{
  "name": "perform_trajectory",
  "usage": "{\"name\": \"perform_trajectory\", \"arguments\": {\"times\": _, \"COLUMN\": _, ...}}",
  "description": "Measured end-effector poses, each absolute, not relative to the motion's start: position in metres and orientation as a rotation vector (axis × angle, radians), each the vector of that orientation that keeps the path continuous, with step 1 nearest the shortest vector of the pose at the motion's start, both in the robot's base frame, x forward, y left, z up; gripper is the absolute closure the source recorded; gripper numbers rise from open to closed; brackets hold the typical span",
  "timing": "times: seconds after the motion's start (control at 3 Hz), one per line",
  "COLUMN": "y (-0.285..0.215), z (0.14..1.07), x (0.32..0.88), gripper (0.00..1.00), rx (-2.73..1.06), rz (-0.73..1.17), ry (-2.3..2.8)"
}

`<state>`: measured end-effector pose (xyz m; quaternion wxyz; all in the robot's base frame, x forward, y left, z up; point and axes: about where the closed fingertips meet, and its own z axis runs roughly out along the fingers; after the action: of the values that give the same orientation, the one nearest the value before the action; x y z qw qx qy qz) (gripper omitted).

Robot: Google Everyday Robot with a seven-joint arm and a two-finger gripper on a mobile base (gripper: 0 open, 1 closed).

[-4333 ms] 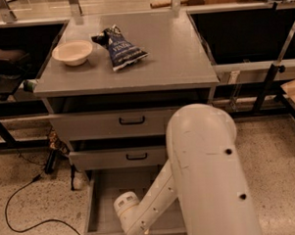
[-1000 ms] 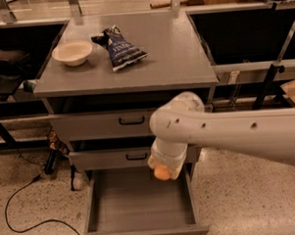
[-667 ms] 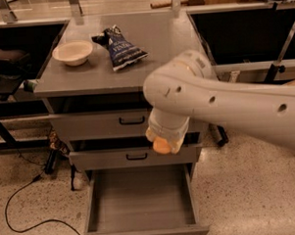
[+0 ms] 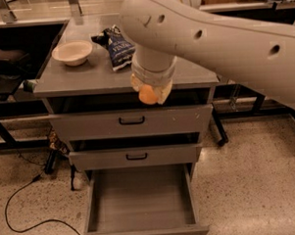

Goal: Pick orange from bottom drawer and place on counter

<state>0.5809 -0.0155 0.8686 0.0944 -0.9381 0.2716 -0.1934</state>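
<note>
1. orange (image 4: pixel 147 95): a small, smooth, round fruit held between the jaws of the gripper (image 4: pixel 149 92), which are closed on it. its lower half shows below the pale finger pads.
2. change: about four seconds ago the arm reached down into the bottom drawer (image 4: pixel 141 203). a second ago the gripper carried the fruit in front of the middle drawer (image 4: pixel 136 156). it has now risen to the front edge of the worktop (image 4: pixel 82 76).
3. meaning: the pick looks complete. what likely remains is a short carry inward over the surface, a descent and a release. whether the jaws are already over the surface cannot be told.
4. bottom drawer: well below the jaws and pulled fully out. it is a wide, flat-floored box of matte grey with nothing visible in it.
5. worktop: a plain, flat grey slab whose front edge lies just behind the jaws.
6. bowl (image 4: pixel 72 51): cream-coloured, round and shallow, standing beyond the jaws and off to the camera's left.
7. snack bag (image 4: pixel 119 46): dark, crinkled and glossy, lying just beyond the jaws.
8. arm (image 4: pixel 217 38): a smooth, white, rounded shell.
</note>
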Motion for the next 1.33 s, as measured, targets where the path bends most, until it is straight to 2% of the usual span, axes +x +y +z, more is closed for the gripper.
{"name": "perform_trajectory", "arguments": {"times": 0.67, "y": 0.039, "z": 0.91, "x": 0.633, "gripper": 1.0, "rx": -2.646, "rz": -0.709, "ry": 0.826}}
{"name": "perform_trajectory", "arguments": {"times": 1.33, "y": 0.038, "z": 0.901, "x": 0.689, "gripper": 1.0, "rx": -2.56, "rz": -0.751, "ry": 0.897}}
